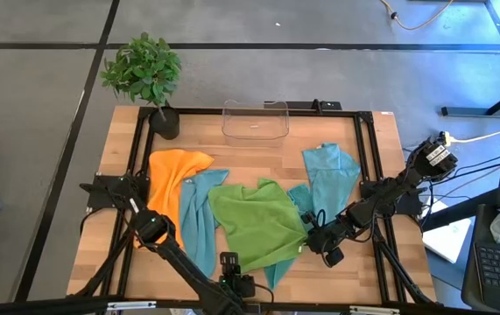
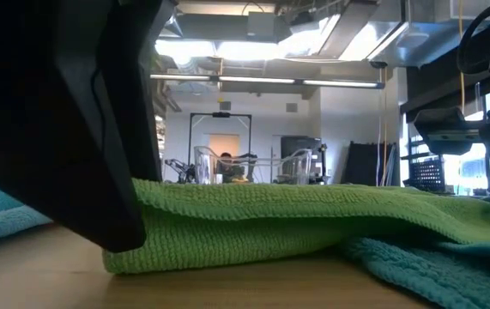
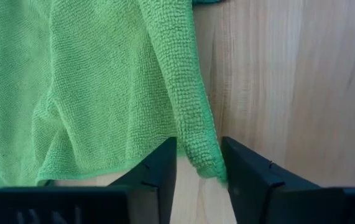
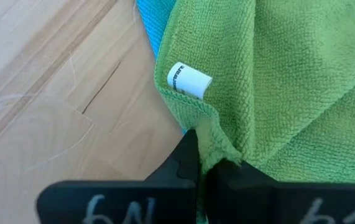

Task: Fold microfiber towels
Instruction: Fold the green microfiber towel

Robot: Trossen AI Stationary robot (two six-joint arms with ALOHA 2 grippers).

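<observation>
The lime green towel (image 1: 258,223) lies crumpled in the middle of the table, partly over teal towels (image 1: 199,219). An orange towel (image 1: 171,179) lies at the left and another teal one (image 1: 330,175) at the far right. My left gripper (image 3: 199,177) is open at the table's near edge. Its fingers stand close on either side of the green towel's near left corner (image 3: 202,158), which lies on the wood. My right gripper (image 4: 205,168) is shut on the green towel's near right corner, beside a white label (image 4: 188,81). My right gripper pinches the green towel's corner (image 4: 213,149) between its two fingers, just below the white label. The fingers slant down from the table's right side. The cloth bunches into a small fold at the fingers. The rest of the towel (image 1: 258,223) lies slack on the table.
A potted plant (image 1: 164,121) stands at the far left corner and a clear plastic bin (image 1: 256,118) at the far edge's middle. Black frame rails (image 1: 368,175) run along the table's sides. Bare wood (image 1: 337,284) shows at the near right.
</observation>
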